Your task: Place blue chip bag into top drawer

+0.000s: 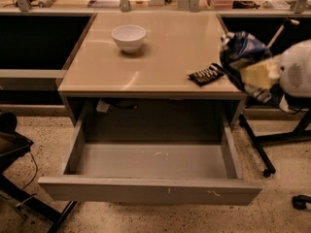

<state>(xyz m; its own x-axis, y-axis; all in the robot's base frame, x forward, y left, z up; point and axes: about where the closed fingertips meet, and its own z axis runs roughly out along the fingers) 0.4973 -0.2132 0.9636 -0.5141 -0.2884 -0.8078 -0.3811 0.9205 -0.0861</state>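
Observation:
The blue chip bag (240, 52), crumpled dark blue foil with white patches, hangs in the air at the tan table's right edge, just right of the small black packet (206, 74). My gripper (256, 77) is at the right of the view, shut on the bag's lower right side, with the white arm (296, 74) behind it. The top drawer (150, 191) is pulled fully out below the table (170, 47); its grey inside holds nothing. The bag is above and to the right of the drawer's right wall.
A white bowl (129, 37) stands on the table at the back left. A black wheeled stand (265, 147) is on the floor to the right of the drawer. Dark equipment (12, 147) sits at the left. Cluttered benches run along the back.

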